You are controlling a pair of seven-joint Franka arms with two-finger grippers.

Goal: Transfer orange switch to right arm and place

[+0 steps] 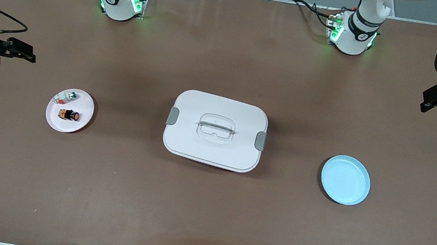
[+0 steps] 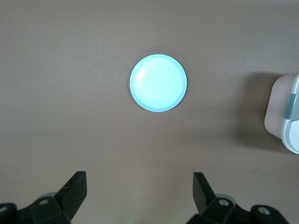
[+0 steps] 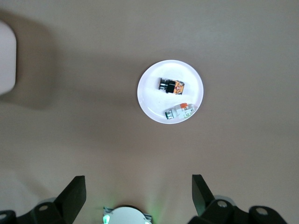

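Plain brown counter (image 1: 205, 208), white lidded box (image 1: 215, 130) with grey side clips at its middle, pale blue plate (image 1: 345, 180) toward the left arm's end of the box, white plate (image 1: 70, 110) toward the right arm's end, black-bodied orange switch (image 1: 69, 115) with orange cap on it, silver-and-white part (image 1: 66, 96) with red-orange bit beside it.

My right gripper (image 1: 30, 54) hung in the air at the right arm's end of the table, its black fingers (image 3: 74, 193) spread wide with nothing between them. My left gripper (image 1: 426, 100) hovered at the left arm's end, fingers (image 2: 74, 191) likewise parted and empty. Both arms rose from their bases, bent outward toward the table's ends, wrist cameras facing down, and the left waited while the right moved.
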